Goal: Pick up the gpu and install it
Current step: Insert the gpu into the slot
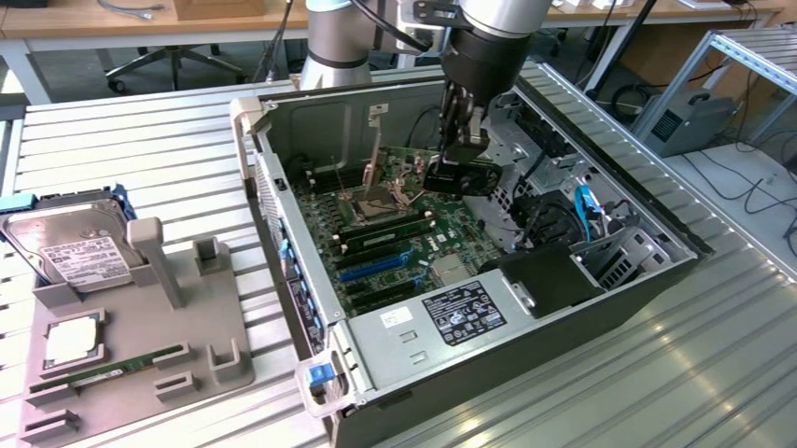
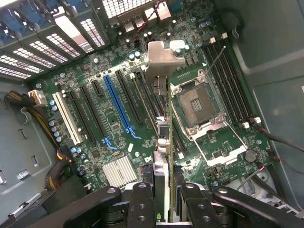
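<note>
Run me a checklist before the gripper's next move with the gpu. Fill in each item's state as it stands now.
1. Grip on the gpu: ok. The gripper is shut on it, with the card edge-on.
2. Card inside the case, over the motherboard: ok.
3. The blue slot free: ok, it is empty.
4. Card lined up with a slot: not ok. In the wrist view it lies between the blue slot and the CPU socket.
5. Card seated: not ok, it hangs above the board.
</note>
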